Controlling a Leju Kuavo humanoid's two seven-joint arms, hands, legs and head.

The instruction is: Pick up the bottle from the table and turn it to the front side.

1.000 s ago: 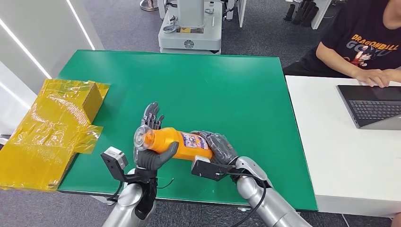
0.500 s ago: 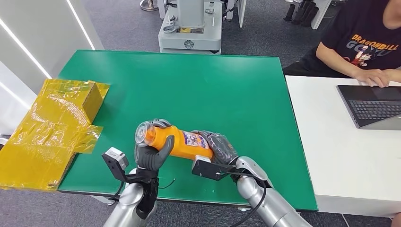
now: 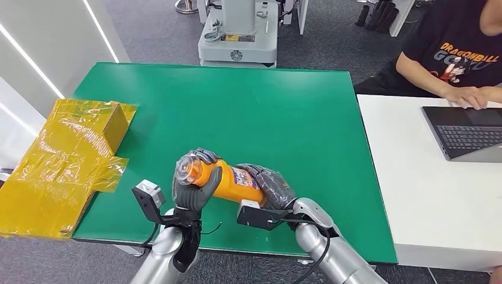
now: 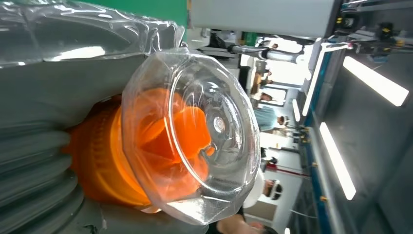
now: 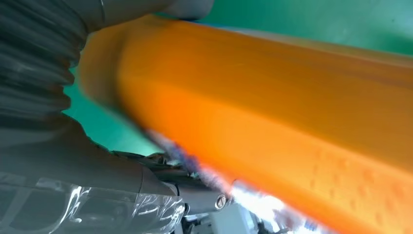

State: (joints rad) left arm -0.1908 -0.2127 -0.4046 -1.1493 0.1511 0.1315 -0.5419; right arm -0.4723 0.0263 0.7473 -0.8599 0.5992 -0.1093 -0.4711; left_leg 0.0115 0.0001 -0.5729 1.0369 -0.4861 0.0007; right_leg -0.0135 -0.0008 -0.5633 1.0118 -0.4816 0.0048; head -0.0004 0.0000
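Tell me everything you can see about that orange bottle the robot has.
The orange bottle looks like plastic, with a clear faceted cap over an orange top and a printed label on its side. It lies roughly sideways, cap end tilted up, over the green table near its front edge. The left hand grips the cap end; the right hand holds the base end.

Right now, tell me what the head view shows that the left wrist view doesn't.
Head view alone: the right hand gripping the orange bottle's base end, the yellow-wrapped box, a person at a laptop. Both: the green table, the clear cap, the bottle held by the left hand.
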